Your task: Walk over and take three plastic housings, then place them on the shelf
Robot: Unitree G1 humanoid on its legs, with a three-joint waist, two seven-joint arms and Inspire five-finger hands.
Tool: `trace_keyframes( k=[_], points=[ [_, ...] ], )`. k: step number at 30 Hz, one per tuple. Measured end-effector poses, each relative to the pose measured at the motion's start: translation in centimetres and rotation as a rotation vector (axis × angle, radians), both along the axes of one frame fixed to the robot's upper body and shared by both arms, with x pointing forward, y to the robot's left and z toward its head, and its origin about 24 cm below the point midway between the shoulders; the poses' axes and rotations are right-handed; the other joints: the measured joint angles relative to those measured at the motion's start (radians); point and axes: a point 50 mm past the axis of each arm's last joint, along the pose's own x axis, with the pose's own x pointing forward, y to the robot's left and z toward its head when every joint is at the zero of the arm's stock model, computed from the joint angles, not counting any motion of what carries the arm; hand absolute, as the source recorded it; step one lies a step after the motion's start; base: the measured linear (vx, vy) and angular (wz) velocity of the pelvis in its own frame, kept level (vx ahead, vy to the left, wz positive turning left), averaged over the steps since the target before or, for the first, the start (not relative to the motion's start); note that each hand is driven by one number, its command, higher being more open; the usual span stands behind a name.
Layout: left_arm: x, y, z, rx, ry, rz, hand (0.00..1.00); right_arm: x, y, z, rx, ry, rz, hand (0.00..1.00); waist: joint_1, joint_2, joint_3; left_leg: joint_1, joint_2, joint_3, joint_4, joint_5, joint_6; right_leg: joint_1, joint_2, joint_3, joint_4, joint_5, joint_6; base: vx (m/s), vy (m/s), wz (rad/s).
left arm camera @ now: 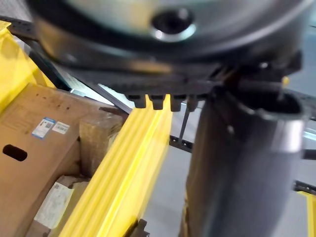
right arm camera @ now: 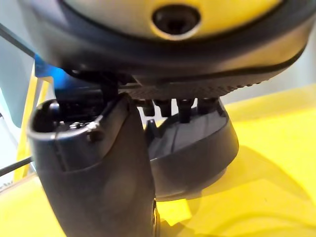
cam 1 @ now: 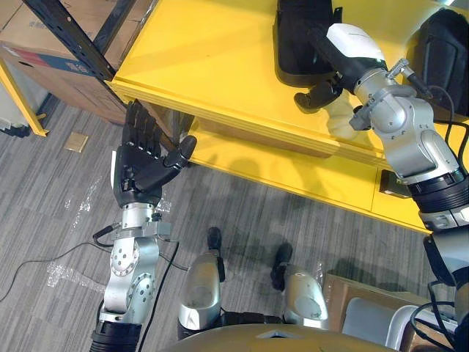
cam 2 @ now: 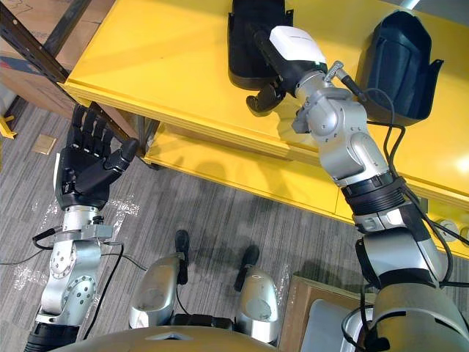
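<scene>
In the lower left of the frame the left hand [cam 1: 139, 165] is raised above the grey floor [cam 1: 242, 213], palm to the camera, with straight, spread fingers and the thumb out to the side, holding nothing. It is just beside the near edge of the yellow shelf [cam 1: 205, 51]. Its wrist view looks past it to this yellow edge and to a cardboard box [left arm camera: 29, 148] beside it, with more detail than the head views give of the boxes in the upper left corner. Farther, at the top centre, one black plastic housing [cam 1: 297, 37] stands on the upper board of the shelf, and the right hand [cam 2: 293, 48] lies on it from the right side. This hand does not grip the housing yet. The right wrist view gives the same housing from close, sitting on the yellow board. A second housing [cam 2: 399, 62] stands in the upper right, well apart from the first. The right eye view shows it whole, the left eye view cuts it at the frame edge.
</scene>
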Motion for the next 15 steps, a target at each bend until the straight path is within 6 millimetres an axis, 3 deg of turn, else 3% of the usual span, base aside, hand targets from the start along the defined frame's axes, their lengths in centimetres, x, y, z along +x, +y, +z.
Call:
trace_keyframes(
  k=[15],
  points=[
    [-0.4,0.2,-0.5,0.001,0.025,0.011,1.00,0.0,1.0,-1.3,-0.089,0.008,0.089,0.00,0.014,-0.007,-0.003,-0.010,0.002,0.010,0.005,0.001,-0.001,-0.013,0.002,0.005,-0.003,0.001,0.000,0.00,0.000,-0.01]
  ],
)
